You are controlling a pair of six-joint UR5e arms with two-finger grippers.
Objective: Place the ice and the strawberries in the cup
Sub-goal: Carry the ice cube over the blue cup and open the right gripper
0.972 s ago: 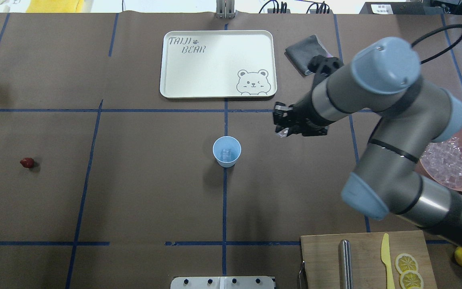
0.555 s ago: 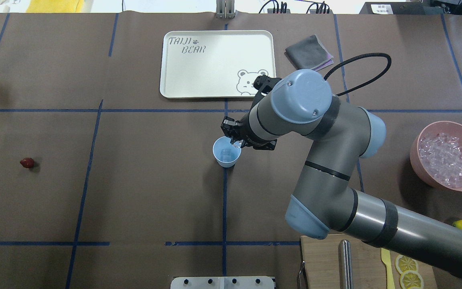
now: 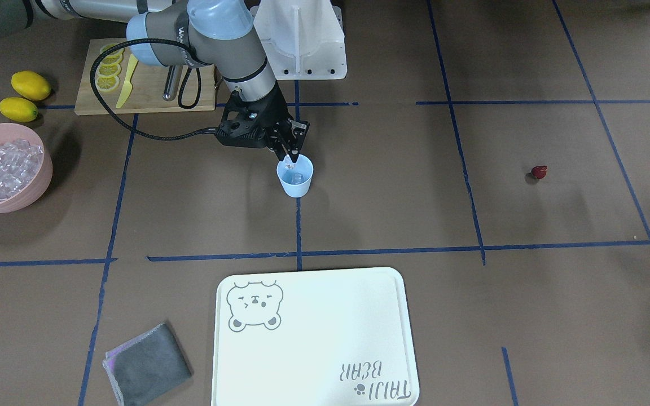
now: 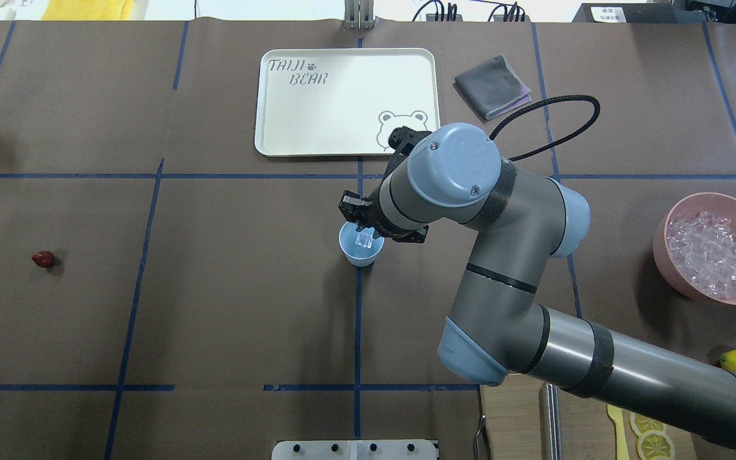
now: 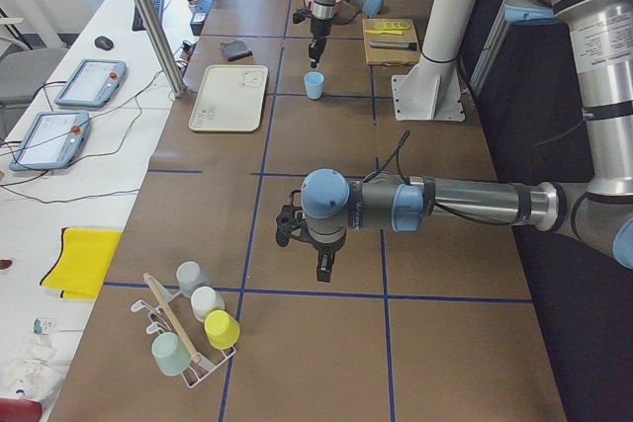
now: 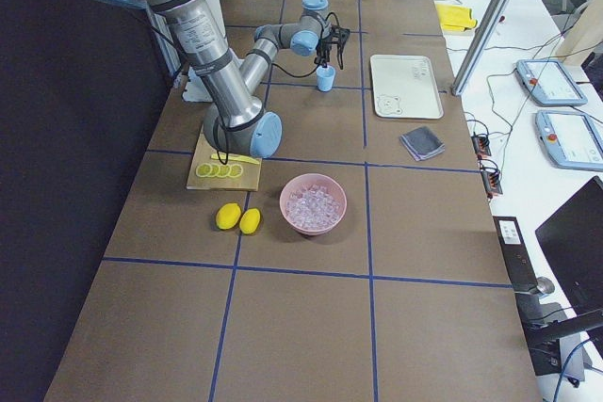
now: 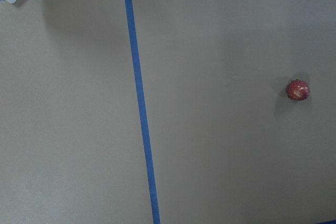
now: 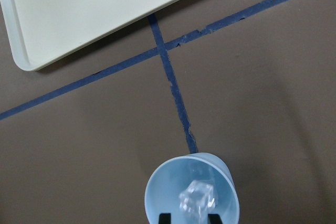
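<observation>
Right hand overhangs cup (strawberry stands alone).

You see on the right arm grey metal tubes, pale-blue rounded joint caps with small screws, black bands, and a black braided cable near the black wrist. The left arm looks the same.

I see a cream tray at the middle of the worktop's far edge, with a grey cloth beside it. A pink bowl sits by my right edge. Near the near-right corner lie two lemons and a cutting board carrying lemon slices.
</observation>
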